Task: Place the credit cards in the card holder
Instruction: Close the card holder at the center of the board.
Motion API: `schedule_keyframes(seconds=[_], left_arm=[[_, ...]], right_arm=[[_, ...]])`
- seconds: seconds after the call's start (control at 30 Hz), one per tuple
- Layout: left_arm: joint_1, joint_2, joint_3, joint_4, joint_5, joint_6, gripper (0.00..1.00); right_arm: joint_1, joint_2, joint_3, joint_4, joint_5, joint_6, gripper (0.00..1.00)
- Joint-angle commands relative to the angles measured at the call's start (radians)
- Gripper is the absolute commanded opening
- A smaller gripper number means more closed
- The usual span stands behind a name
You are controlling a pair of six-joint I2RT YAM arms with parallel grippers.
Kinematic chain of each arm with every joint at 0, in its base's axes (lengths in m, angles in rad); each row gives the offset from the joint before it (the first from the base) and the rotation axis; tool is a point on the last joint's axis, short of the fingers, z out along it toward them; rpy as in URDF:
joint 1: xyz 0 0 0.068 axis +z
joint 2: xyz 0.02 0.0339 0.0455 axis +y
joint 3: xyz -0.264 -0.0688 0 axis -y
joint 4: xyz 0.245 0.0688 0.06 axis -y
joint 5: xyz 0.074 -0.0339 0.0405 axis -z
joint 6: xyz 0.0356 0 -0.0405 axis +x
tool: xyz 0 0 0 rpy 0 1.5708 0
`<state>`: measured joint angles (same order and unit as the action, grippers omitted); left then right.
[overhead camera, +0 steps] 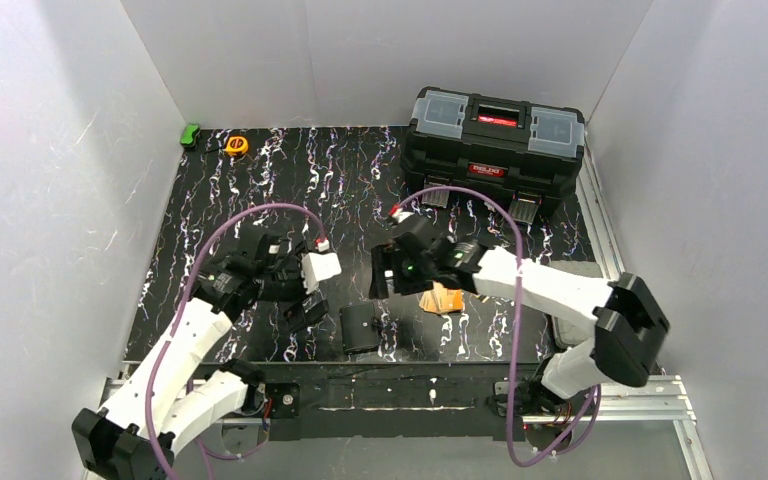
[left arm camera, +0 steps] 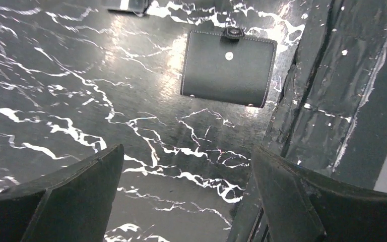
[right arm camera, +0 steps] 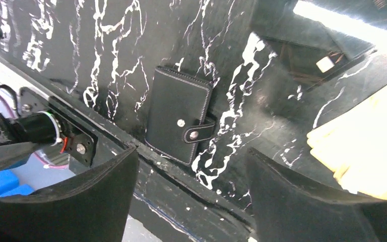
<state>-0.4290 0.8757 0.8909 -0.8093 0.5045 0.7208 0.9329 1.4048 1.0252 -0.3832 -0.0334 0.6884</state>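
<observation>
Left gripper [overhead camera: 309,293], jaws spread, hangs beside the card holder [overhead camera: 360,328], apparently apart.

black marbled table [overhead camera: 290,190] carries card holder [overhead camera: 359,328], orange credit cards [overhead camera: 443,299], toolbox [overhead camera: 495,145], yellow tape measure [overhead camera: 236,145], green object [overhead camera: 191,134]

Right wrist view. Card holder [right arm camera: 179,116] lies flat and closed on the black, white-veined tabletop [right arm camera: 106,45]; black, pale stitching round the edge, clasp tab [right arm camera: 199,132] snapped across its right side. Its lower end lies at the table's edge.

Right gripper [right arm camera: 191,166]: the two dark fingers [right arm camera: 80,201] stand wide apart below the card holder, one to each side, nothing between them, no contact.

Right of the card holder, apart from it: yellow credit cards [right arm camera: 363,151], washed out by glare, number not readable.

Left of the card holder, beyond the table edge: black bracket [right arm camera: 75,141] with screws, a purple cable [right arm camera: 50,164], and something blue [right arm camera: 0,184].
</observation>
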Motion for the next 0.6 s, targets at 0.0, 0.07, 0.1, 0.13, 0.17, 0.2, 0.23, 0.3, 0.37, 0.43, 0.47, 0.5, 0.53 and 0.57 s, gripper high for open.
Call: schedule_keyframes(seconds=[0.0, 0.07, 0.1, 0.13, 0.17, 0.2, 0.23, 0.3, 0.37, 0.43, 0.47, 0.5, 0.53, 0.57], left_arm=[[0.004, -0.092, -0.136, 0.1, -0.001, -0.037, 0.98], [0.004, -0.223, -0.251, 0.204, -0.01, 0.004, 0.98], [0.004, -0.29, -0.321, 0.247, -0.012, 0.036, 0.98], [0.002, -0.349, -0.378, 0.272, -0.006, 0.083, 0.98], [0.002, -0.401, -0.426, 0.299, 0.004, 0.115, 0.98], [0.001, -0.439, -0.466, 0.321, 0.011, 0.124, 0.98], [0.001, -0.461, -0.492, 0.333, 0.022, 0.133, 0.98], [0.001, -0.472, -0.521, 0.339, 0.048, 0.137, 0.98], [0.001, -0.446, -0.523, 0.33, 0.054, 0.123, 0.98], [0.0, -0.438, -0.535, 0.335, 0.065, 0.117, 0.98], [0.001, -0.438, -0.537, 0.339, 0.069, 0.114, 0.98], [0.001, -0.436, -0.535, 0.343, 0.068, 0.105, 0.98], [0.001, -0.429, -0.538, 0.35, 0.065, 0.098, 0.98], [0.001, -0.418, -0.544, 0.36, 0.059, 0.098, 0.98]], right_arm=[[0.149, 0.106, 0.149, -0.274, 0.2, -0.023, 0.77], [0.2, 0.161, 0.196, -0.312, 0.248, -0.009, 0.72], [0.218, 0.188, 0.219, -0.324, 0.258, -0.002, 0.69], [0.234, 0.21, 0.24, -0.33, 0.253, 0.001, 0.66], [0.244, 0.231, 0.259, -0.338, 0.252, 0.006, 0.64], [0.252, 0.251, 0.276, -0.348, 0.255, 0.013, 0.62], [0.258, 0.27, 0.291, -0.362, 0.26, 0.019, 0.61], [0.259, 0.305, 0.318, -0.387, 0.268, 0.03, 0.6], [0.259, 0.342, 0.341, -0.393, 0.26, 0.024, 0.59], [0.259, 0.396, 0.392, -0.407, 0.241, -0.008, 0.58], [0.259, 0.401, 0.401, -0.404, 0.234, -0.017, 0.58], [0.259, 0.404, 0.405, -0.392, 0.219, -0.026, 0.58], [0.259, 0.413, 0.411, -0.388, 0.198, -0.038, 0.58], [0.259, 0.428, 0.422, -0.39, 0.182, -0.045, 0.57]])
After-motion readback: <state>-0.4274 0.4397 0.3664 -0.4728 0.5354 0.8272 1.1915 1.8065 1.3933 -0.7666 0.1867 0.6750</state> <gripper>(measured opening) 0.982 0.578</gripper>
